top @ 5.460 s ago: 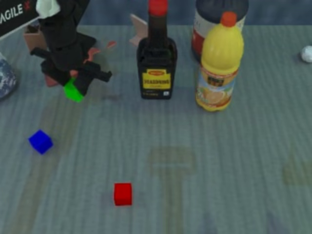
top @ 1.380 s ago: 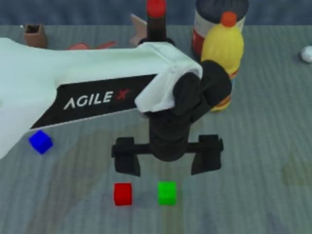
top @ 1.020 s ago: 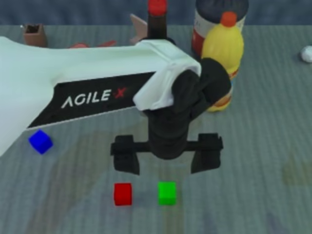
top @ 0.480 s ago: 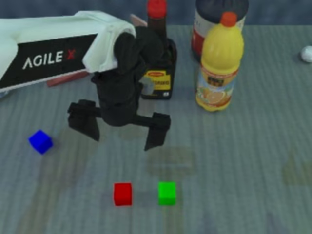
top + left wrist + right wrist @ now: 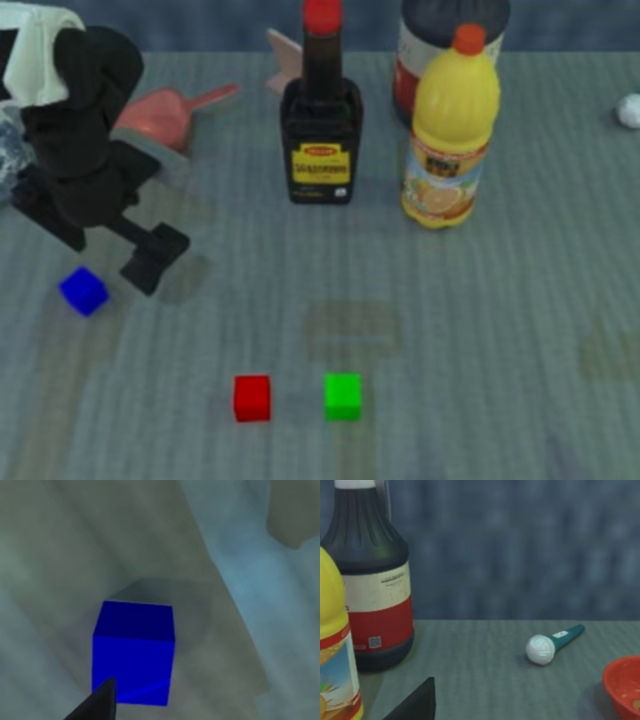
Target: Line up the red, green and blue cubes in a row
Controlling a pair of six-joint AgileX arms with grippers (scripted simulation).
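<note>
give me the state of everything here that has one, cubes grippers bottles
red cube: flat on the table, beside the green one, a small gap between
green cube: flat on the table, free
blue cube: on the table at the left, apart from the pair, not gripped
left gripper: open, by the blue cube
dark sauce bottle: upright, red cap on
yellow juice bottle: upright, orange cap on

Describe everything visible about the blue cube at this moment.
The small glossy deep-blue cube is plain, with sharp edges and no markings. It sits flat on the grey-green table near the top view's left edge, turned slightly askew and far from the red-and-green pair. Nothing grips it: the left gripper hangs open just above and beside it, and in the left wrist view one dark fingertip overlaps the cube's lower edge.
</note>
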